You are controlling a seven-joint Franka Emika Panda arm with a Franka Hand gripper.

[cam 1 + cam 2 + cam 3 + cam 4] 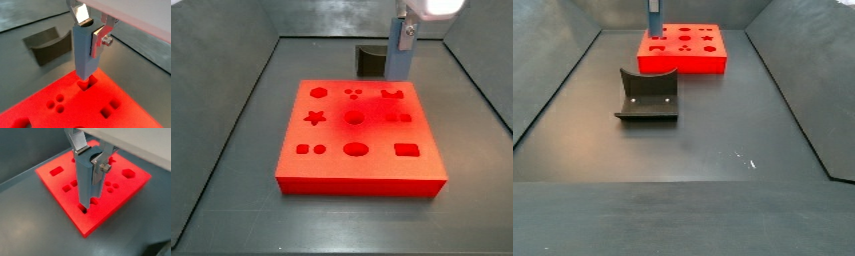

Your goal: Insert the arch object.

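The arch object (85, 50) is a tall grey-blue block with a curved notch in its upper end. It stands upright between the silver fingers (101, 36) of my gripper (90, 35), which is shut on it; this shows in both wrist views (85, 183). Its lower end is in the air above a dark recess (83, 208) near one edge of the red board (60, 183). In both side views the gripper and block (401, 50) (653, 18) stand over one side of the board (358, 170).
The dark L-shaped fixture (647, 97) stands on the grey floor beside the board and also shows in a wrist view (47, 45). The board (700, 62) has several other shaped recesses. Sloped grey walls (225, 120) ring the floor.
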